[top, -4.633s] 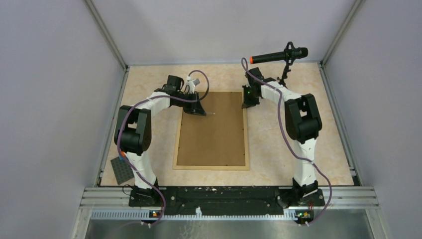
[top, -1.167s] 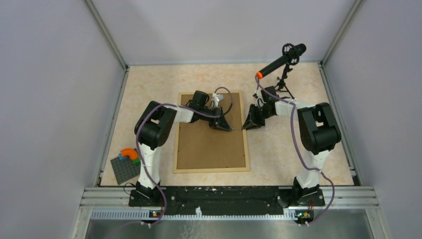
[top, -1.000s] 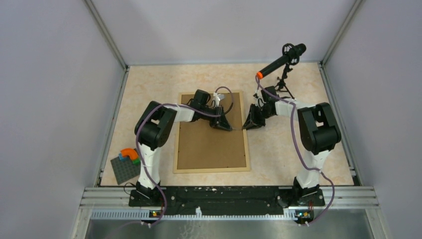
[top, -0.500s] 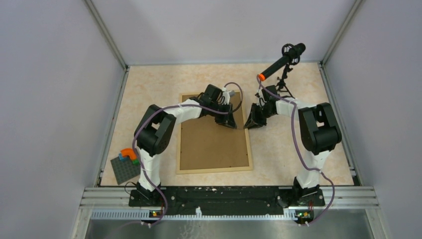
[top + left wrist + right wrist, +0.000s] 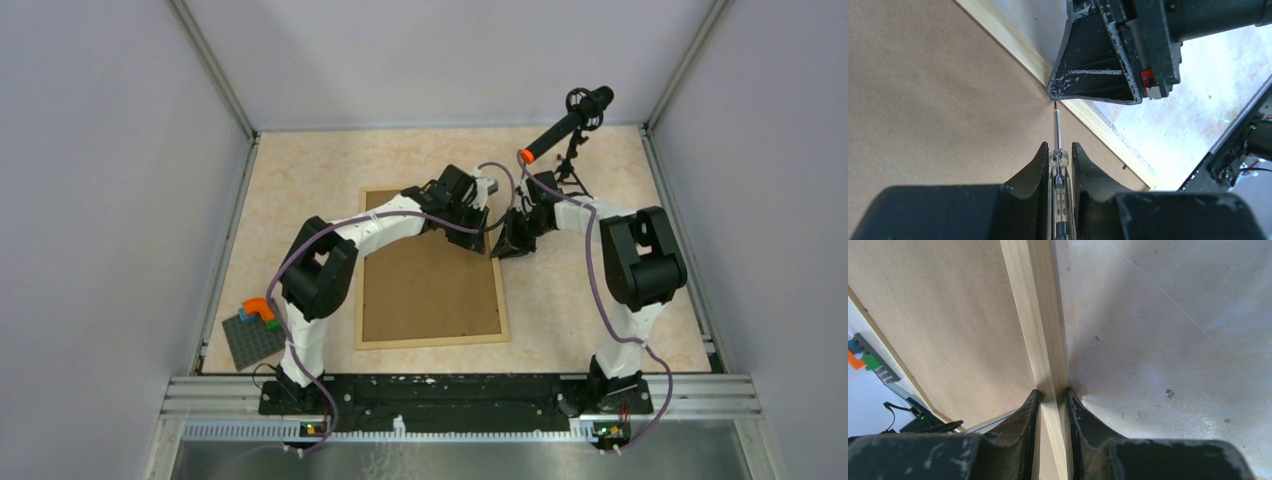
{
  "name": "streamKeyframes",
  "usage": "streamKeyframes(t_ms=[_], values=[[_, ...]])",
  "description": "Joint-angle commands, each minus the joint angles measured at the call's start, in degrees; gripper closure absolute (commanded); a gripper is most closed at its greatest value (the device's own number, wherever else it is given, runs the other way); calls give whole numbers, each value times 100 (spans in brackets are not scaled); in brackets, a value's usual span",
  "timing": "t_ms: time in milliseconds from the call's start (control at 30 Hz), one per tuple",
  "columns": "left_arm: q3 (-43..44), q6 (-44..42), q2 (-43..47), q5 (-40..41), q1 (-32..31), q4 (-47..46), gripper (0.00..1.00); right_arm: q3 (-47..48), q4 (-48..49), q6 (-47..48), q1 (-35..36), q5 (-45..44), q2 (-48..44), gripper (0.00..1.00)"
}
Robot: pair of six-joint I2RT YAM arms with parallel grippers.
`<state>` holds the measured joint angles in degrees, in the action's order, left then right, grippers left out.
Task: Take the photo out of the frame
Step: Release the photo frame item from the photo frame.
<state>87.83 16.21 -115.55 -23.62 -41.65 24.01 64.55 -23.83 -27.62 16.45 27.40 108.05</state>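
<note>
The right gripper (image 5: 1052, 392) clamps the frame (image 5: 1035, 315); the left gripper (image 5: 1060, 150) holds a screwdriver (image 5: 1058, 125): pry gently ahead, under the board (image 5: 923, 100).

The frame (image 5: 430, 342) lies flat and face down in the middle of the scene, its long sides running near to far and slightly askew. Its thin light-wood rim borders a plain brown fibreboard back, which faces up and sits in place.
</note>
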Motion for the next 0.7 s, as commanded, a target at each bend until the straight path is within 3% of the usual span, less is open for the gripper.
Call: streamKeyframes(t_ms=[0,200,400,533,667], values=[[363,-58,-164,-823,-766,-1657,100,-261,253,-223,473,-117,498,100],[-261,190,110,-1063,-206,-1571,100,249,-23,159,297,-267,478,98],[-465,-195,333,-1786,477,-1529,100,704,-91,411,-31,-314,399,80],[-454,-356,454,-1979,696,-1400,100,986,-183,623,-36,-131,369,62],[-643,-430,609,-2057,937,-1142,100,1019,-294,791,-6,-180,156,56]])
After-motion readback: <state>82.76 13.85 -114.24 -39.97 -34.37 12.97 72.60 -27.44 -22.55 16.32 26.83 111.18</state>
